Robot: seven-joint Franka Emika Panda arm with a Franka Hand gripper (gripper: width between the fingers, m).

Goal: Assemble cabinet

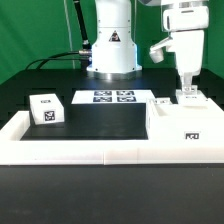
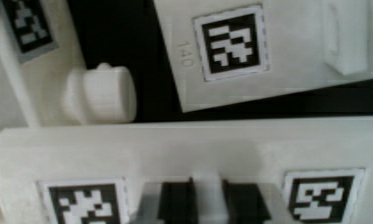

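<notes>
The 2-finger gripper [image 1: 187,91] hangs over the white plastic hollow cabinet body [image 1: 186,126] at the exterior view's right. Its dark fingers [image 2: 174,203] stand narrowly apart with a white strip between them; they grip it. The small white tagged block [image 1: 46,109] lies well apart, at the exterior view's left.

The exterior view sits in front of the black table [image 1: 100,118], slightly raised, facing the arm's white base [image 1: 110,50] from mid-distance. The wrist view looks down, very close. The 2 views share the white plastic tagged cabinet part [image 1: 190,128] [image 2: 183,150] under the 2-finger gripper [image 1: 187,90].
</notes>
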